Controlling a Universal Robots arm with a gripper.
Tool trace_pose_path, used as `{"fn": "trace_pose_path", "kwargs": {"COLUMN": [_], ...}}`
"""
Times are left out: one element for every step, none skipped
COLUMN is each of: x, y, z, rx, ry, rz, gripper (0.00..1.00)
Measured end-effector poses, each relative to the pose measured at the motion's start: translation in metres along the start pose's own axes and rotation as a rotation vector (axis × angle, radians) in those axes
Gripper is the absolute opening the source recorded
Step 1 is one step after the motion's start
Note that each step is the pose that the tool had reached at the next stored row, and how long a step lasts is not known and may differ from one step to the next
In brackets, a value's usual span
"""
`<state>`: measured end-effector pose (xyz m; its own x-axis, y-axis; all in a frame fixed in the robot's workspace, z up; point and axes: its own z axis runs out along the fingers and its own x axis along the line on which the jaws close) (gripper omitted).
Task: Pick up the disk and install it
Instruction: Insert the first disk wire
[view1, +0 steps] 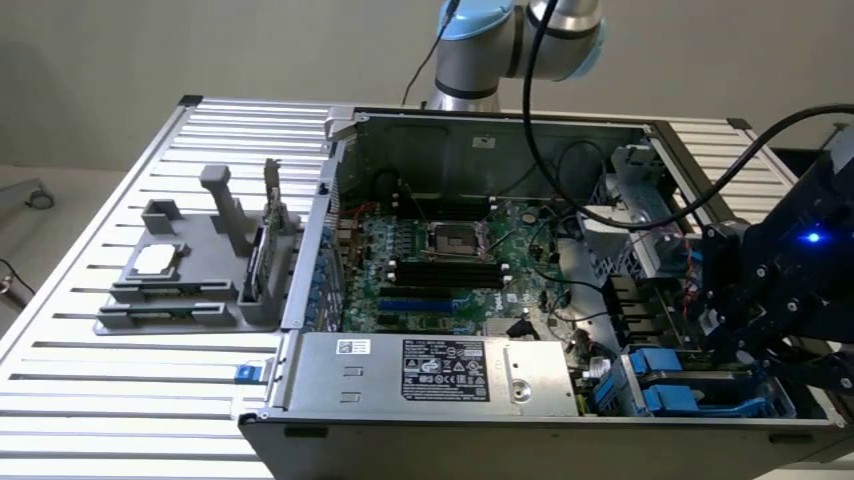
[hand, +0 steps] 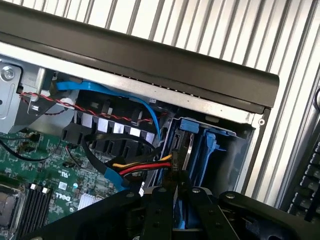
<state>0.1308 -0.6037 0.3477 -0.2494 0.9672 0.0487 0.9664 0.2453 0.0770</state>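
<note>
- You are looking at the gripper (hand: 180, 192) sitting low over the corner of the open computer case (view1: 467, 125), at the exterior view's right, near the front edge of the worktop (view1: 134, 400).
- The fingers (hand: 161, 205) are looking clamped on the black cable connector. They are standing close together with a strip of blue and dark metal showing between them.
- The disk is sitting on edge in the drive cage (view1: 667, 385), thin side facing the wrist camera, its blue carrier frame (hand: 192, 125) showing at the far end.
- Long axis: it is appearing to run from the fingers toward the case wall, along the slot. The flat faces are standing upright and the label is not showing, so you are not getting which face is which.
- Handling, as a judgement: you are dealing with a stiff, fairly heavy metal block, so it is not flexing. The bare metal faces are likely slippery, and it is not tolerating knocks or drops.
- Where to hold, as a judgement: you are safest pinching across the thin thickness near the middle of the free end, on the frame or metal sides, staying off the connector edge.
- The bundle of yellow, red and black cables (hand: 142, 167) is ending right beside the disk edge. You cannot tell whether it is plugged in or only touching.
- The frame rails are plastic, so twisting in the slot is risking a jam.
</note>
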Motion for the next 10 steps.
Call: {"fn": "trace_pose_path", "kwargs": {"x": [0.0001,0.0002,0.0003,0.0005,0.0006,0.0008,0.0012,0.0019,0.0027,0.0037], "y": [0.0,0.0001,0.0001,0.0001,0.0002,0.0002,0.0003,0.0005,0.0007,0.0009], "z": [0.0,0.0001,0.0002,0.0001,0.0002,0.0003,0.0003,0.0005,0.0007,0.0009], "rx": [-0.0006,-0.0012,-0.0017,-0.0022,-0.0027,-0.0031,-0.0035,-0.0038,-0.0041,-0.0044], "ry": [-0.001,-0.0019,-0.0027,-0.0036,-0.0044,-0.0051,-0.0059,-0.0063,-0.0067,-0.0073], "rz": [0.013,0.024,0.036,0.045,0.055,0.064,0.072,0.078,0.082,0.086], "gripper": [0.17,0.17,0.17,0.17,0.17,0.17,0.17,0.17,0.17,0.17]}}
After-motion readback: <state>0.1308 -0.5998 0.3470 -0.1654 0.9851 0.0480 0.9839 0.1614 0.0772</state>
